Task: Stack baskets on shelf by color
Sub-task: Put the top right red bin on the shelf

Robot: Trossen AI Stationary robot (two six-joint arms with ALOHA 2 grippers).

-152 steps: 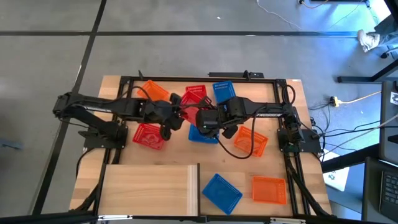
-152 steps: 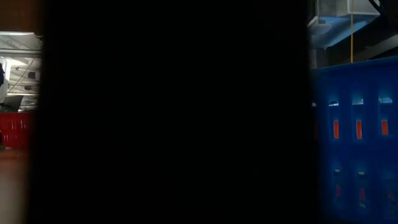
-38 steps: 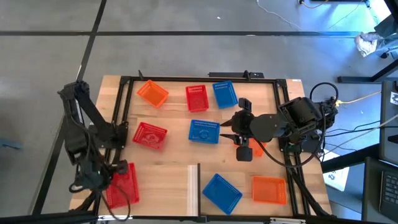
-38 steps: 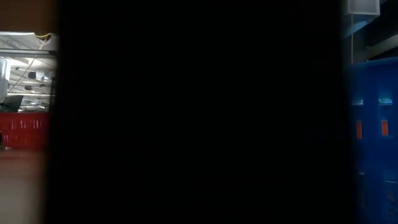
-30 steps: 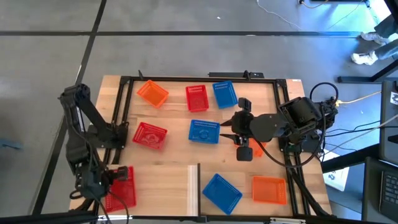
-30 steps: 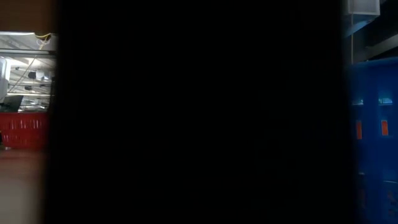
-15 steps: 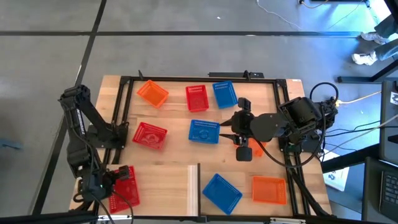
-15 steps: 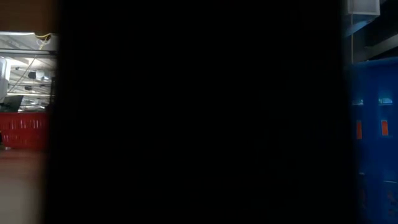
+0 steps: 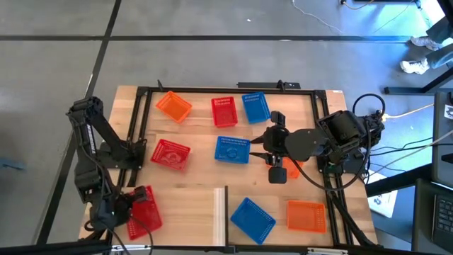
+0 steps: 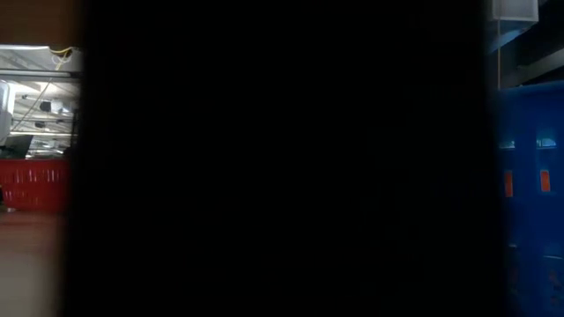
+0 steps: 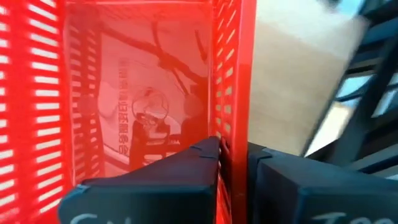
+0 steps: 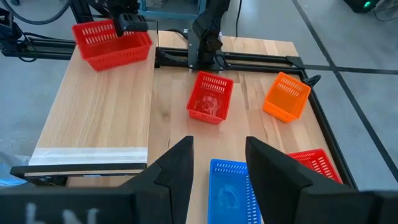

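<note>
The left gripper (image 9: 122,212) is clenched on the side wall of a red perforated plastic basket (image 9: 144,213), holding it over the left end of the pale plywood shelf panel (image 9: 185,212) at the near edge of the striped wooden tabletop (image 9: 199,138). In the left wrist view the two dark fingers (image 11: 205,163) pinch that red mesh wall (image 11: 232,93) between them. The right gripper (image 9: 259,150) hangs with its jaws spread, grasping nothing, just beside a blue mesh basket (image 9: 231,150) at the table's middle. A second red basket (image 9: 170,154) lies left of the blue one. Along the far edge sit an orange basket (image 9: 174,106), a third red basket (image 9: 224,111) and another blue basket (image 9: 255,107). A tilted blue basket (image 9: 251,219) and an orange one (image 9: 306,215) lie near the front right
</note>
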